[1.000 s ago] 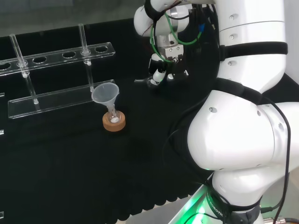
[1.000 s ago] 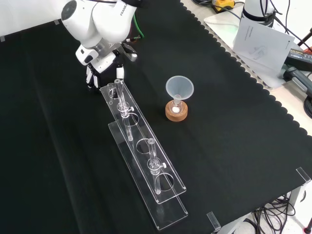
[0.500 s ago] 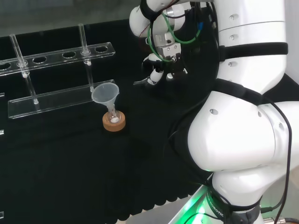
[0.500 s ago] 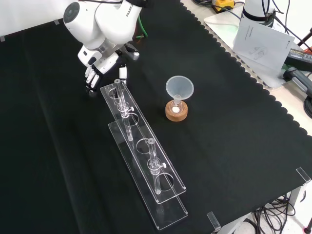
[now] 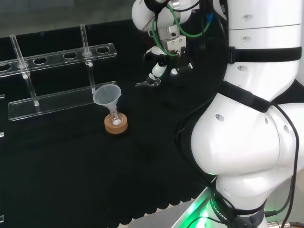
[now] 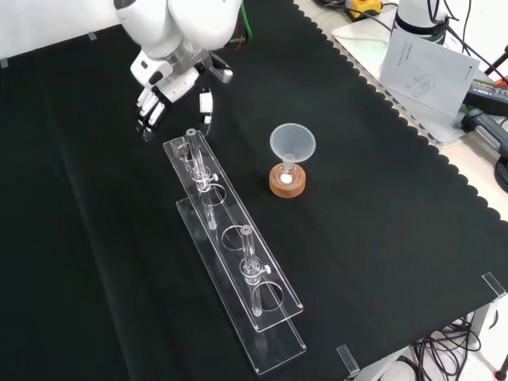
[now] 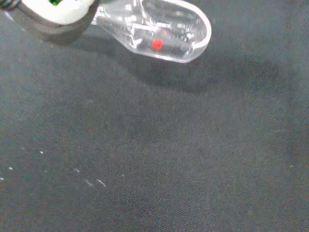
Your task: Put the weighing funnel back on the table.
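Observation:
The weighing funnel (image 7: 164, 29), a small clear scoop with a short stem, lies on the black cloth and casts a shadow beside it. Its stem end runs under a white part of the hand (image 7: 58, 9). In the head view the weighing funnel (image 5: 142, 84) rests just left of and below the hand (image 5: 159, 70). In the front view the hand (image 6: 163, 91) hangs above the cloth at the far end of the rack, its fingers straight and spread, pointing down. I cannot tell whether a fingertip still touches the piece.
The big funnel (image 5: 105, 95) stands in a small flask on a cork ring (image 5: 116, 124), seen in front as the funnel (image 6: 292, 143). A clear tube rack (image 6: 230, 254) with a few tubes lies close to the hand. Papers (image 6: 425, 67) lie beyond the cloth's scalloped edge.
The hand has risen and its fingers have straightened and spread. The weighing funnel has stayed at the same spot on the cloth.

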